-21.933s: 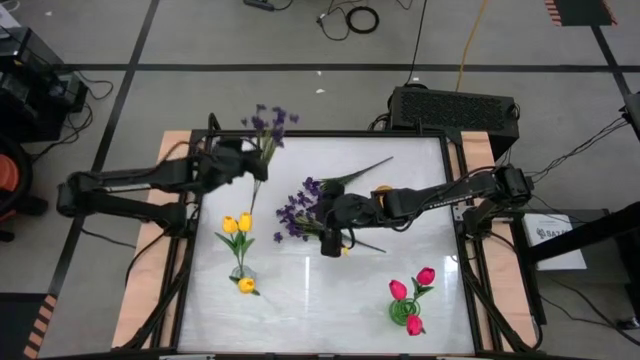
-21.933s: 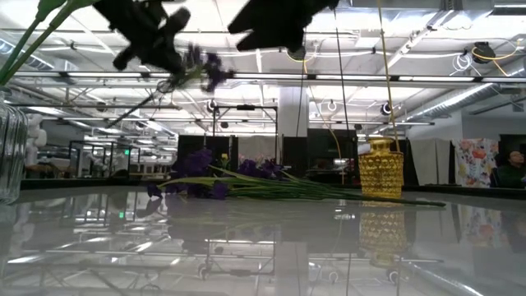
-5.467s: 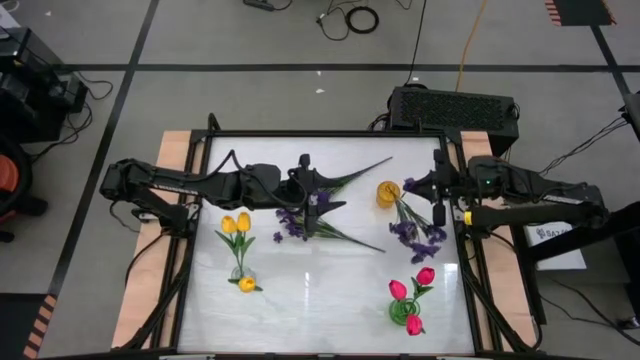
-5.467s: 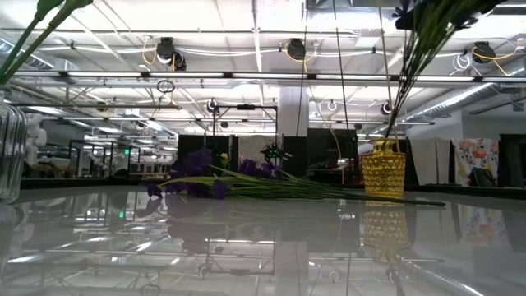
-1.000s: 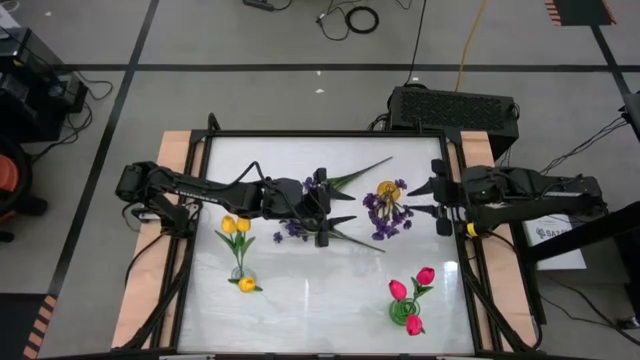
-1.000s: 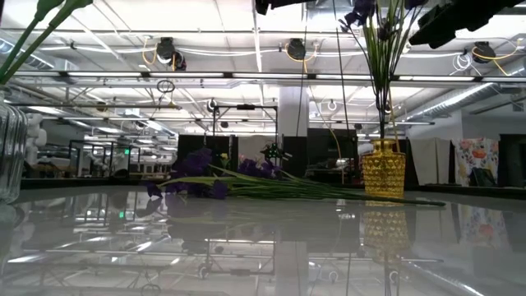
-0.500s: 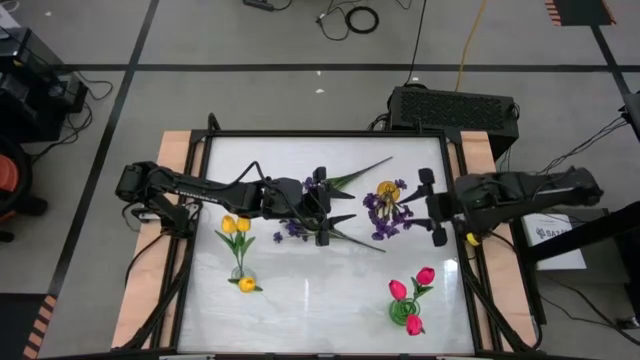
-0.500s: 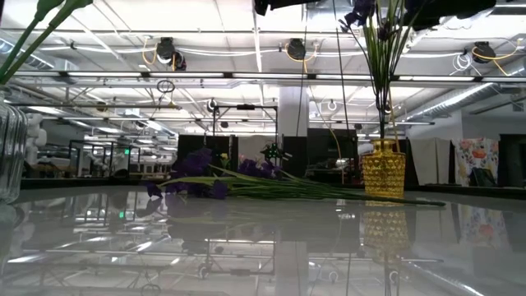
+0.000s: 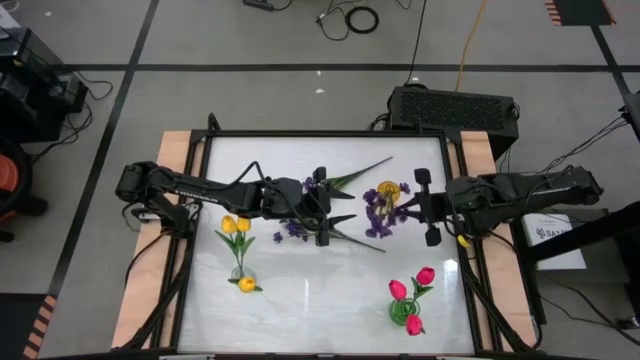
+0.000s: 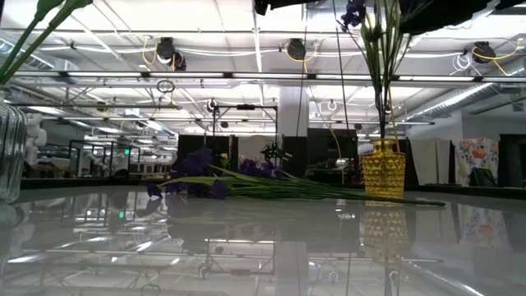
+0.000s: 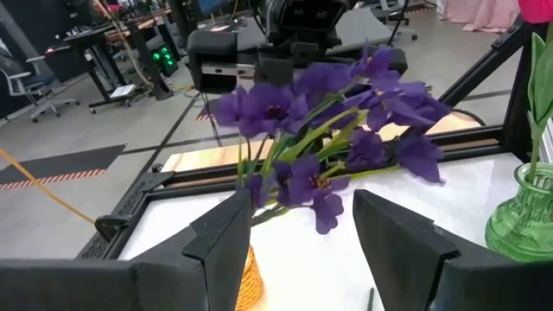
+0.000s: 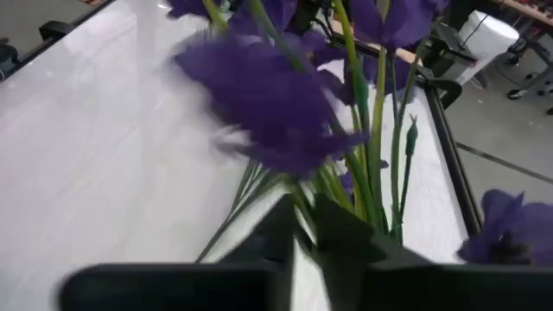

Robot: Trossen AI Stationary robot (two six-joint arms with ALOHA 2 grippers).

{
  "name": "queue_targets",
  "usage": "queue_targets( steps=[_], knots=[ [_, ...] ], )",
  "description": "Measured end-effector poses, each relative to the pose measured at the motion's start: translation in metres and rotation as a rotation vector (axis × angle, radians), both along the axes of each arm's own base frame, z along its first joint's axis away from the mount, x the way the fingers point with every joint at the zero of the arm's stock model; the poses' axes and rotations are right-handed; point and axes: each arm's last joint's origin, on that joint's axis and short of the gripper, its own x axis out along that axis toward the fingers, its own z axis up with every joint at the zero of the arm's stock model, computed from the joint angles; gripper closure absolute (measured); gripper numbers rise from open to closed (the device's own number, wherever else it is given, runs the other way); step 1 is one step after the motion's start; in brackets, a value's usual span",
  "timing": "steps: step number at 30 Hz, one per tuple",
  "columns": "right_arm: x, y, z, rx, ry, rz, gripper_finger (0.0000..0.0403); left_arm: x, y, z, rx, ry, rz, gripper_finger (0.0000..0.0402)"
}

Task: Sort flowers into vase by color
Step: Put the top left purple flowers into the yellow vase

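A purple sprig (image 9: 385, 208) stands with its stem ends in the yellow vase (image 10: 383, 168) at the table's far middle. My right gripper (image 12: 307, 229) has come at it from the table's right side (image 9: 408, 207) and is shut on its stems. More purple flowers (image 9: 295, 222) lie flat on the table to the left of the vase. My left gripper (image 9: 345, 208) hovers over them, open, with nothing between its fingers (image 11: 302, 203). My right gripper pinches the sprig's green stems (image 12: 302, 203) between its two fingers, high up, just below the blossoms. The fingers come level from the table's right side and lie across the upright stems. The lower stem ends (image 10: 380, 123) stay in the yellow vase.
Yellow tulips (image 9: 237, 228) stand in a clear vase (image 10: 10, 156) at the near left. Pink tulips (image 9: 412, 285) stand in a green vase (image 9: 403, 312) at the near right. Long green stems (image 9: 360, 170) lie on the table behind the left gripper.
In the last second my right gripper has moved toward the table's left edge, up to the sprig in the yellow vase. The sprig's stems, fanned out a second ago, now stand bunched closer together. My left arm has kept still for the last second.
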Motion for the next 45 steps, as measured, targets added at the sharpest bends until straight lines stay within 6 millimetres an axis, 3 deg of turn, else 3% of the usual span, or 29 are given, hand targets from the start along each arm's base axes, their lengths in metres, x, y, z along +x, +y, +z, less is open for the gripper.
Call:
queue_targets(
  steps=[2, 14, 22, 32, 45],
  knots=[
    [-0.003, 0.000, 0.000, 0.005, 0.000, -0.004, 0.0394, 0.000, 0.000, 0.000, 0.000, 0.000, 0.000, 0.0192],
    [-0.023, -0.005, -0.003, 0.010, 0.065, -0.043, 0.0394, 0.000, 0.000, 0.000, 0.000, -0.005, 0.000, 0.0192],
    [-0.025, -0.005, 0.001, 0.035, 0.031, -0.054, 0.0312, 0.000, 0.000, 0.001, -0.001, -0.008, 0.000, 0.0192],
    [-0.043, -0.009, 0.027, 0.162, 0.013, -0.149, 0.0201, 0.000, 0.000, 0.000, 0.000, 0.000, 0.000, 0.0192],
    [-0.051, -0.011, 0.021, 0.231, 0.078, -0.237, 0.0185, 0.000, 0.001, 0.000, 0.002, -0.001, 0.048, 0.0192]
  ],
)
